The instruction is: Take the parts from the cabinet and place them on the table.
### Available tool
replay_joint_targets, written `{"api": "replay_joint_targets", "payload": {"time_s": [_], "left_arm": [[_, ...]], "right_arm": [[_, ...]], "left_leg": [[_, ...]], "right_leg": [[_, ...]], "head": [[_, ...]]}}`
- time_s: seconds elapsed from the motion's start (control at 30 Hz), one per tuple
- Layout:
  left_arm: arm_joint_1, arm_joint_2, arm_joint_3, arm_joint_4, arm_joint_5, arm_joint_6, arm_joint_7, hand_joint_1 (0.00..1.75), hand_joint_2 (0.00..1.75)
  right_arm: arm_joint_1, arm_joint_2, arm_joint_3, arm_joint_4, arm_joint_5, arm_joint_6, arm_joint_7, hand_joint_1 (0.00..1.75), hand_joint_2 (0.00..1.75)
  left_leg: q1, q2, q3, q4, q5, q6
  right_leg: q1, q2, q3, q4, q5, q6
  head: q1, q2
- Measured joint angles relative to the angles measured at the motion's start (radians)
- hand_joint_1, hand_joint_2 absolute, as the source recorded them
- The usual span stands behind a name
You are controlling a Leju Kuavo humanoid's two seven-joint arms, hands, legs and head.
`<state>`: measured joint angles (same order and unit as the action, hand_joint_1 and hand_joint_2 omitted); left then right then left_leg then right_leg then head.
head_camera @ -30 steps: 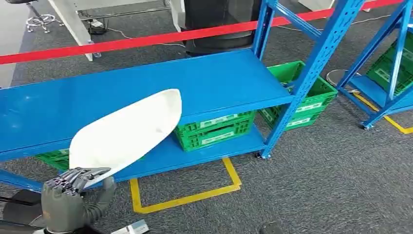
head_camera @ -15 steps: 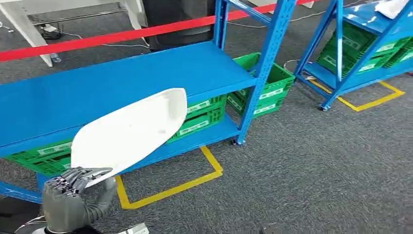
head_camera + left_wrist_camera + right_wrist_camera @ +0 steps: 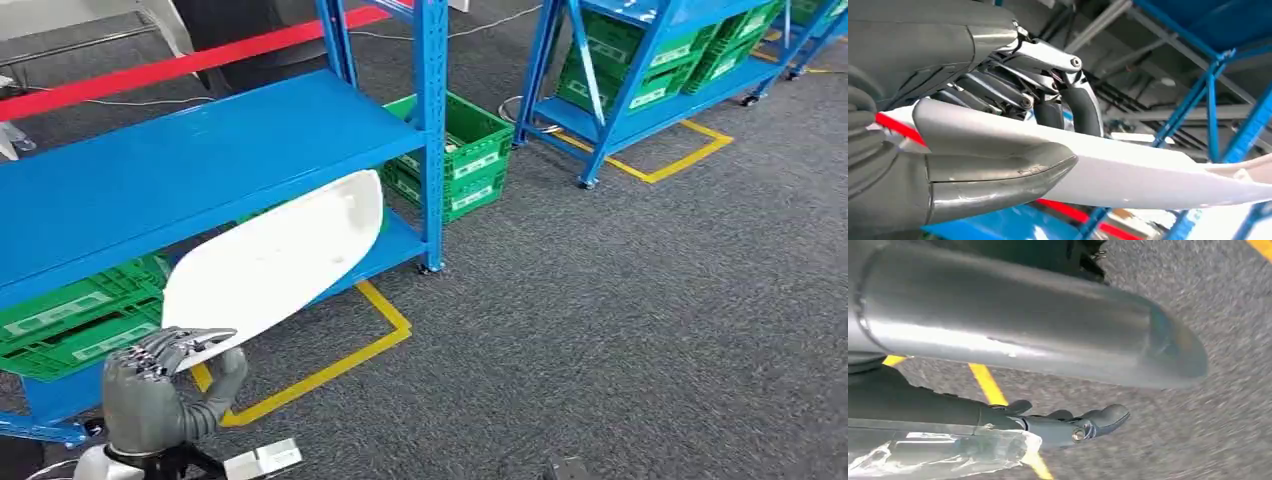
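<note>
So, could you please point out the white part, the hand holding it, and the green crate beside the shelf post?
white part (image 3: 275,262), head view, middle of its broad face
left hand (image 3: 150,395), head view, back of the hand
green crate (image 3: 470,150), head view, its front wall

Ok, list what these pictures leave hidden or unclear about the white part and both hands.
- White part: its held end is covered by the left robot hand in the head view; the left wrist view cuts off its far end at the picture's edge.
- Right robot hand: the right wrist view is motion-blurred and a grey thumb covers much of it, so I cannot tell whether it holds anything.
- Green crates: labels too small to read.
</note>
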<state>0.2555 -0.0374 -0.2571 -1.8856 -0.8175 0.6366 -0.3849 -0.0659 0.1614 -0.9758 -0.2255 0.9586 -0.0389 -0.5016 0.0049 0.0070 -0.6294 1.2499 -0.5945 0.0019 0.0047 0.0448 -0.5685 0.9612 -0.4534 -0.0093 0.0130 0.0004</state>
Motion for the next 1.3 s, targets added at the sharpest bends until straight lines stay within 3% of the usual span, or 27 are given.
{"api": "replay_joint_targets", "payload": {"time_s": [0.07, 0.1, 0.13, 0.23, 0.27, 0.3, 0.33, 0.4, 0.43, 0.47, 0.5, 0.57, 0.6, 0.63, 0.77, 0.8, 0.83, 0.87, 0.93, 0.97, 1.0, 1.07, 1.1, 1.13, 1.2, 1.27, 1.3], "left_arm": [[-0.014, 0.000, 0.000, 0.006, 0.021, -0.021, -0.001, 1.59, 1.75], [-0.024, -0.002, 0.000, 0.009, 0.029, -0.032, -0.002, 1.59, 1.75], [-0.030, -0.003, -0.001, 0.012, 0.035, -0.041, -0.002, 1.59, 1.75], [-0.047, -0.006, -0.003, 0.022, 0.045, -0.054, -0.002, 1.59, 1.75], [-0.054, -0.010, -0.006, 0.025, 0.046, -0.055, -0.002, 1.59, 1.75], [-0.057, -0.011, -0.007, 0.029, 0.046, -0.056, -0.002, 1.59, 1.75], [-0.056, -0.014, -0.007, 0.030, 0.048, -0.056, -0.002, 1.59, 1.75], [-0.056, -0.014, -0.006, 0.033, 0.049, -0.057, -0.002, 1.59, 1.75], [-0.056, -0.014, -0.006, 0.035, 0.049, -0.057, -0.002, 1.59, 1.75], [-0.056, -0.015, -0.006, 0.037, 0.049, -0.057, -0.002, 1.59, 1.75], [-0.057, -0.015, -0.006, 0.038, 0.049, -0.057, -0.002, 1.59, 1.75], [-0.058, -0.017, -0.006, 0.040, 0.049, -0.057, -0.002, 1.59, 1.75], [-0.059, -0.018, -0.007, 0.040, 0.049, -0.057, -0.002, 1.59, 1.75], [-0.059, -0.018, -0.006, 0.040, 0.049, -0.057, -0.002, 1.59, 1.75], [-0.063, -0.019, -0.008, 0.045, 0.050, -0.058, -0.002, 1.59, 1.75], [-0.066, -0.018, -0.007, 0.045, 0.050, -0.058, -0.002, 1.59, 1.75], [-0.067, -0.019, -0.007, 0.046, 0.050, -0.057, -0.002, 1.59, 1.75], [-0.067, -0.018, -0.007, 0.046, 0.050, -0.058, -0.002, 1.59, 1.75], [-0.063, -0.017, -0.007, 0.050, 0.051, -0.058, -0.002, 1.59, 1.75], [-0.063, -0.016, -0.007, 0.053, 0.051, -0.058, -0.002, 1.59, 1.75], [-0.063, -0.016, -0.007, 0.054, 0.051, -0.058, -0.002, 1.59, 1.75], [-0.063, -0.016, -0.006, 0.055, 0.051, -0.058, -0.002, 1.59, 1.75], [-0.063, -0.016, -0.006, 0.055, 0.051, -0.058, -0.002, 1.59, 1.75], [-0.064, -0.016, -0.006, 0.055, 0.051, -0.058, -0.002, 1.59, 1.75], [-0.061, -0.016, -0.006, 0.056, 0.051, -0.058, -0.002, 1.59, 1.75], [-0.063, -0.016, -0.007, 0.056, 0.051, -0.058, -0.002, 1.59, 1.75], [-0.066, -0.018, -0.007, 0.056, 0.051, -0.058, -0.002, 1.59, 1.75]], "right_arm": [[0.001, -0.001, -0.006, 0.000, -0.003, 0.000, -0.002, 0.00, 0.00], [0.000, -0.002, -0.011, 0.000, -0.005, 0.000, -0.002, 0.00, 0.00], [-0.003, -0.002, -0.014, 0.000, -0.006, 0.000, -0.002, 0.00, 0.00], [0.002, -0.003, -0.022, 0.000, -0.008, 0.000, -0.003, 0.00, 0.00], [0.005, -0.008, -0.025, -0.001, -0.008, 0.000, -0.003, 0.00, 0.00], [0.006, -0.009, -0.027, 0.000, -0.008, 0.000, -0.003, 0.00, 0.00], [0.005, -0.009, -0.027, 0.000, -0.008, 0.000, -0.003, 0.00, 0.00], [0.002, -0.009, -0.028, 0.000, -0.008, 0.000, -0.003, 0.00, 0.00], [0.002, -0.009, -0.028, 0.000, -0.008, 0.000, -0.003, 0.00, 0.00], [0.004, -0.009, -0.028, 0.000, -0.008, 0.000, -0.003, 0.00, 0.00], [0.006, -0.009, -0.028, 0.000, -0.008, 0.000, -0.003, 0.00, 0.00], [0.007, -0.010, -0.029, 0.000, -0.008, 0.000, -0.003, 0.00, 0.00], [0.005, -0.011, -0.029, 0.000, -0.008, 0.000, -0.003, 0.00, 0.00], [0.001, -0.012, -0.029, 0.000, -0.008, 0.000, -0.003, 0.00, 0.00], [0.009, -0.012, -0.031, 0.000, -0.008, 0.000, -0.004, 0.00, 0.00], [0.011, -0.012, -0.032, 0.000, -0.009, 0.000, -0.004, 0.00, 0.00], [0.010, -0.012, -0.034, 0.000, -0.008, 0.000, -0.004, 0.00, 0.00], [0.007, -0.012, -0.035, 0.000, -0.009, 0.000, -0.004, 0.00, 0.00], [0.004, -0.012, -0.037, 0.000, -0.008, 0.000, -0.004, 0.00, 0.00], [0.004, -0.012, -0.037, 0.000, -0.008, 0.000, -0.004, 0.00, 0.00], [0.005, -0.012, -0.038, 0.000, -0.009, 0.000, -0.004, 0.00, 0.00], [0.005, -0.012, -0.039, 0.000, -0.008, 0.000, -0.004, 0.00, 0.00], [0.005, -0.012, -0.039, 0.000, -0.008, 0.000, -0.004, 0.00, 0.00], [0.003, -0.012, -0.039, 0.000, -0.008, 0.000, -0.004, 0.00, 0.00], [0.001, -0.012, -0.039, 0.000, -0.008, 0.000, -0.005, 0.00, 0.00], [0.007, -0.013, -0.040, 0.000, -0.008, 0.000, -0.005, 0.00, 0.00], [0.010, -0.014, -0.040, 0.000, -0.009, 0.000, -0.005, 0.00, 0.00]], "left_leg": [[0.000, -0.022, 0.101, -0.157, 0.071, 0.011], [0.000, -0.073, 0.150, -0.239, 0.075, 0.020], [0.004, -0.085, 0.167, -0.272, 0.070, 0.021], [-0.003, -0.059, 0.161, -0.278, 0.068, 0.021], [0.010, -0.039, 0.157, -0.289, 0.072, 0.026], [0.007, -0.026, 0.154, -0.289, 0.076, 0.031], [0.005, -0.014, 0.150, -0.289, 0.079, 0.036], [0.001, 0.016, 0.142, -0.288, 0.083, 0.040], [0.000, 0.032, 0.139, -0.288, 0.084, 0.041], [-0.001, 0.047, 0.138, -0.288, 0.085, 0.040], [-0.001, 0.061, 0.138, -0.287, 0.086, 0.040], [-0.002, 0.083, 0.141, -0.287, 0.085, 0.038], [-0.004, 0.092, 0.144, -0.287, 0.084, 0.037], [-0.013, 0.102, 0.140, -0.283, 0.081, 0.031], [-0.016, 0.146, 0.138, -0.280, 0.084, 0.016], [-0.011, 0.109, 0.134, -0.270, 0.064, 0.007], [-0.009, 0.054, 0.118, -0.231, 0.032, 0.005], [-0.007, 0.026, 0.087, -0.160, -0.009, 0.004], [-0.004, 0.003, 0.012, 0.001, -0.073, 0.002], [-0.004, 0.001, -0.006, 0.035, -0.074, 0.001], [-0.003, 0.000, -0.002, 0.022, -0.050, 0.001], [0.002, -0.011, 0.060, -0.111, 0.043, 0.001], [0.010, -0.046, 0.099, -0.192, 0.081, -0.001], [0.016, -0.110, 0.107, -0.216, 0.065, -0.003], [0.012, -0.096, 0.098, -0.219, 0.066, 0.003], [0.008, -0.076, 0.096, -0.221, 0.074, 0.017], [0.015, -0.052, 0.096, -0.230, 0.082, 0.027]], "right_leg": [[0.001, 0.029, -0.014, 0.006, 0.011, 0.006], [-0.001, 0.039, -0.021, 0.008, 0.016, 0.010], [0.004, 0.049, -0.029, 0.014, 0.021, 0.015], [-0.003, 0.080, -0.047, 0.014, 0.043, 0.037], [0.000, 0.076, -0.058, 0.021, 0.040, 0.041], [0.005, 0.022, -0.077, 0.044, 0.014, 0.047], [0.002, -0.011, -0.102, 0.106, -0.031, 0.053], [-0.005, -0.035, -0.167, 0.271, -0.108, 0.063], [-0.007, -0.038, -0.188, 0.333, -0.130, 0.067], [-0.010, -0.040, -0.185, 0.345, -0.128, 0.070], [-0.011, -0.044, -0.153, 0.308, -0.105, 0.070], [-0.010, -0.064, -0.045, 0.137, -0.035, 0.064], [-0.005, -0.111, 0.011, 0.050, -0.012, 0.056], [0.007, -0.133, 0.035, 0.019, -0.023, 0.051], [0.003, -0.090, 0.019, 0.010, -0.018, 0.023], [-0.005, -0.080, 0.023, 0.001, -0.010, 0.014], [-0.005, -0.070, 0.019, 0.001, -0.007, 0.009], [-0.005, -0.059, 0.015, 0.002, -0.005, 0.006], [-0.003, -0.031, 0.006, 0.006, -0.002, 0.002], [-0.003, -0.018, 0.003, 0.009, -0.001, 0.003], [-0.004, -0.003, -0.001, 0.014, 0.000, 0.004], [-0.006, 0.027, -0.009, 0.028, 0.000, 0.007], [-0.006, 0.040, -0.014, 0.037, -0.001, 0.011], [-0.002, 0.051, -0.024, 0.048, -0.002, 0.018], [-0.008, 0.075, -0.047, 0.056, 0.006, 0.033], [-0.014, 0.096, -0.053, 0.050, 0.017, 0.049], [-0.012, 0.074, -0.067, 0.058, 0.012, 0.051]], "head": [[0.000, 0.000], [0.001, 0.000], [0.003, 0.000], [0.000, 0.000], [0.000, 0.000], [0.005, 0.000], [0.016, 0.000], [0.015, 0.000], [0.016, 0.000], [0.016, 0.000], [0.016, 0.000], [0.016, 0.000], [0.016, 0.000], [0.017, 0.000], [0.016, 0.000], [0.016, 0.000], [0.013, 0.000], [0.011, 0.000], [0.010, 0.000], [0.010, 0.000], [0.010, 0.000], [0.010, 0.000], [0.010, 0.000], [0.010, 0.000], [0.010, 0.000], [0.011, 0.000], [0.010, 0.000]]}}
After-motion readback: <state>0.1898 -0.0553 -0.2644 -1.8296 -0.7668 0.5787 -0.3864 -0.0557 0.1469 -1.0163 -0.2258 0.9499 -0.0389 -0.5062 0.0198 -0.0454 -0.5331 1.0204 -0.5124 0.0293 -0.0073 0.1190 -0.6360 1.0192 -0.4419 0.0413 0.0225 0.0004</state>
